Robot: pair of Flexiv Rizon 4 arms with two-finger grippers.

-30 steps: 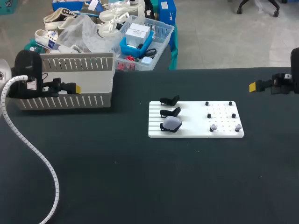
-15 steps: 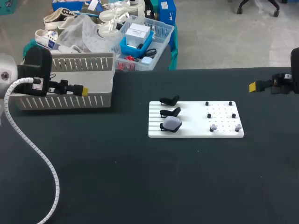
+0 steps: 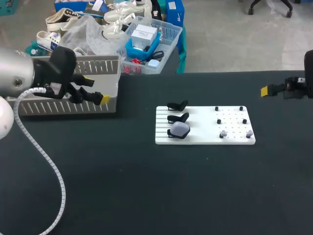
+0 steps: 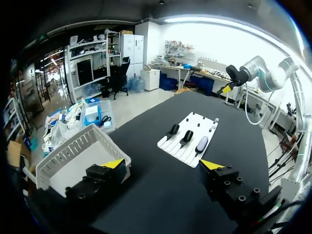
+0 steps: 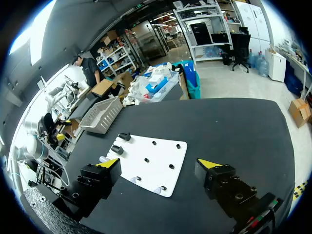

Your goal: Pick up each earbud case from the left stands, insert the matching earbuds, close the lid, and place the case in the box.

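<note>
A white board lies mid-table with three black stands along its left side. The nearest stand holds a pale grey earbud case; the other two stands are bare. Small dark pegs and pale earbuds sit on the board's right half. My left gripper hangs open in front of the grey slotted box, left of the board. In the left wrist view the left gripper is empty, with the case ahead. My right gripper stands at the far right edge; the right gripper is open and empty.
The slotted box sits at the table's back left. A white coiled cable trails from my left arm over the front left of the table. Dark tabletop surrounds the board on all sides.
My left arm has swung to the right along the front of the box, toward the board, still open. The right arm and the board's items have not moved.
</note>
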